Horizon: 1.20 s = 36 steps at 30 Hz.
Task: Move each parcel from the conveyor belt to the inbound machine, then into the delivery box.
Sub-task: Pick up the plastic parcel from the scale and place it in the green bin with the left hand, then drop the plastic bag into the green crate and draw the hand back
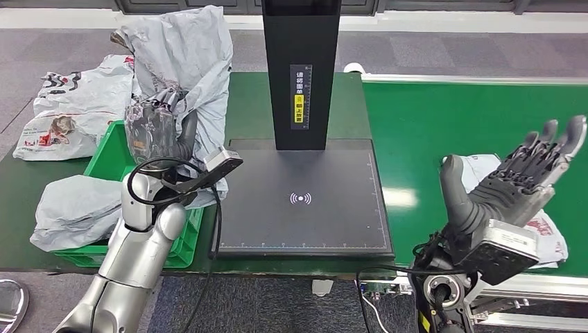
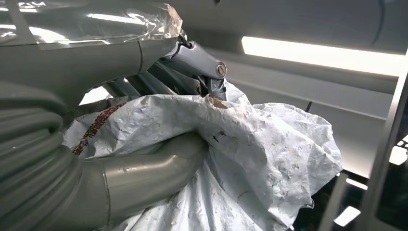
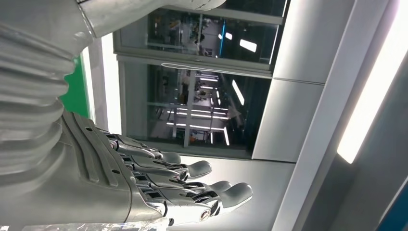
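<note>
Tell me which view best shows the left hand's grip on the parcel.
Left wrist view: the left hand clamps the crumpled parcel between thumb and fingers. Head view shows its back, the parcel rising above. Right wrist view gives nothing.

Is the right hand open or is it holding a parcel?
Open: the right hand has its fingers spread, nothing in them, above a parcel on the belt.

grey carpeted floor [image 1: 444, 48] beyond the dark green table [image 1: 14, 201]. white roll-like object [image 1: 353, 68] at the table's far edge. black cables [image 1: 388, 274] and white cable [image 1: 371, 312] below the near edge. in the right wrist view, glass partition [image 3: 202, 101] and ceiling light strip [image 3: 370, 101].
</note>
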Motion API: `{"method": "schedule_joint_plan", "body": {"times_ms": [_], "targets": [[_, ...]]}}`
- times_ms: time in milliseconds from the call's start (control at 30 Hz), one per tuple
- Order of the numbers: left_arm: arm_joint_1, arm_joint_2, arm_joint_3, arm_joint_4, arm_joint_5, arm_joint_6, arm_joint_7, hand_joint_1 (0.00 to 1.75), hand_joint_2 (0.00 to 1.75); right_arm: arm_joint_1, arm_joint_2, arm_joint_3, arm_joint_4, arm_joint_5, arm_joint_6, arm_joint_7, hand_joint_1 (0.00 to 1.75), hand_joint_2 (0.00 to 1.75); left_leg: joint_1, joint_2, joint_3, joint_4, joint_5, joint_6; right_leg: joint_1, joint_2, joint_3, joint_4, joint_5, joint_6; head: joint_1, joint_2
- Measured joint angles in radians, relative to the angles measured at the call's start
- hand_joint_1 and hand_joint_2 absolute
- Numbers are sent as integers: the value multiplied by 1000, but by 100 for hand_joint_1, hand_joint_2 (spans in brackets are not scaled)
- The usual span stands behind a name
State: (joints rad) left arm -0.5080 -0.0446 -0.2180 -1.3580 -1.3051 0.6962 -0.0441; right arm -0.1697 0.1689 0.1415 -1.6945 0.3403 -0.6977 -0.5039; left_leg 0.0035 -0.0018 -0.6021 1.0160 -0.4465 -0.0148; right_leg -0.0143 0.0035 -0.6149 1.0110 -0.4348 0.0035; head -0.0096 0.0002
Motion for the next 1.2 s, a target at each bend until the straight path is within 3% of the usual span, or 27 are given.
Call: {"method": "schedule_joint_plan", "body": {"times_ms": [300, 333, 433, 467, 733, 1200], "targets": [[44, 51, 147, 27, -216, -1, 125, 175, 175, 24, 0, -7, -26, 13, 0, 27, 0, 175, 0, 1, 0, 0, 0, 0, 0, 1, 0, 0, 0, 0, 0, 0], [51, 54, 163, 31, -224, -4, 127, 167, 175, 26, 0, -7, -27, 14, 0, 29, 0, 175, 0, 1, 0, 0, 0, 0, 1, 1, 0, 0, 0, 0, 0, 0], [67, 60, 200, 46, -237, -24, 133, 36, 175, 29, -1, -7, -31, 15, 0, 36, 0, 175, 0, 1, 0, 0, 0, 0, 1, 1, 0, 0, 0, -1, 0, 0], [71, 62, 208, 50, -242, -33, 139, 0, 175, 30, -1, -7, -33, 15, 0, 37, 0, 175, 0, 1, 0, 0, 0, 0, 1, 1, 0, 0, 0, 0, 0, 0], [99, 97, 199, 79, -265, -99, 271, 0, 175, 32, -2, -7, -38, 21, 0, 45, 0, 175, 0, 1, 0, 0, 0, 0, 0, 1, -1, 0, 0, 0, 0, 0], [97, 99, 168, 120, -265, -122, 241, 0, 175, 31, -2, -7, -38, 33, 0, 61, 0, 175, 0, 1, 0, 0, 0, 0, 0, 1, -1, 0, 0, -1, 0, 0]]}}
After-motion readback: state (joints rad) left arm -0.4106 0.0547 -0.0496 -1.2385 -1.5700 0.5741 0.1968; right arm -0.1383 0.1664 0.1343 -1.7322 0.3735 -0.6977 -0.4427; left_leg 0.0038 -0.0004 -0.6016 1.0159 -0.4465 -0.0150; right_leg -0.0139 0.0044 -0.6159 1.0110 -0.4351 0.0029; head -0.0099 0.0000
